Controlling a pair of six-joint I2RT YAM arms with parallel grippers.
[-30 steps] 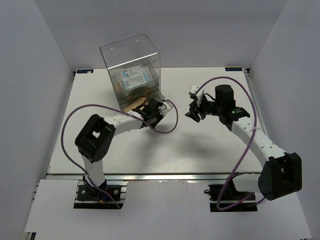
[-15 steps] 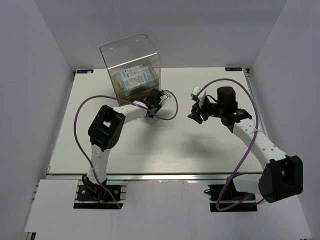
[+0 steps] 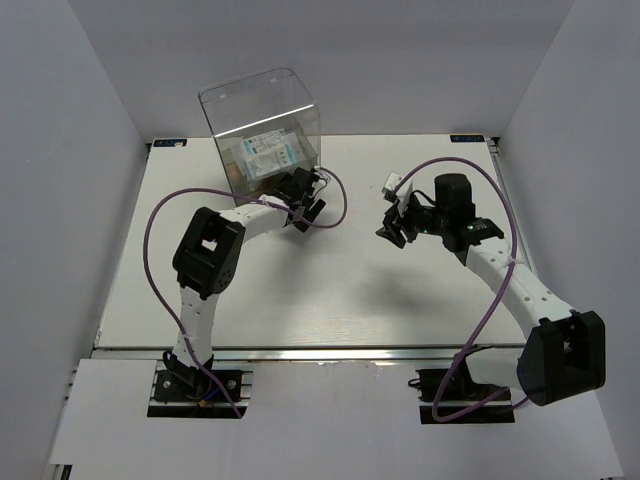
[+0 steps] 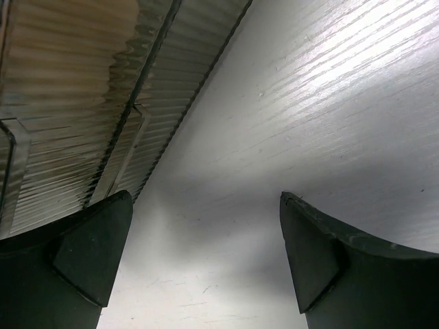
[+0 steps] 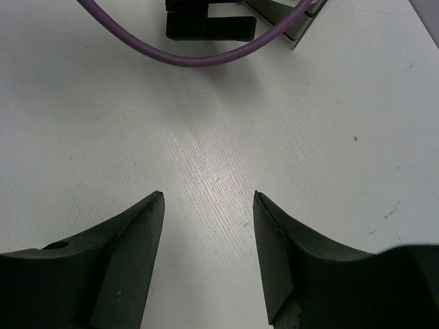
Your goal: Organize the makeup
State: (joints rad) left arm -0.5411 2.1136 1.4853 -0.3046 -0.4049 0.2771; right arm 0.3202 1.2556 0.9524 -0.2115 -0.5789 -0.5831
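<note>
The white-and-blue flat plastic packets point(image 3: 266, 156) lie inside the clear plastic drawer box point(image 3: 258, 100), which stands at the far left of the white table point(image 3: 330, 300). I judge them light, thin, slick and bendy, so I would pinch 1 across a short edge rather than press on its flat face. My left gripper point(image 4: 204, 212) is spread wide and empty, low over the table, just beside the box's ribbed wall. My right gripper point(image 5: 208, 205) hangs over bare table, well apart from the box, fingers parted, holding nothing.

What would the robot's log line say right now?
left gripper: open, beside box | right gripper: open, above table | packets: in box
</note>
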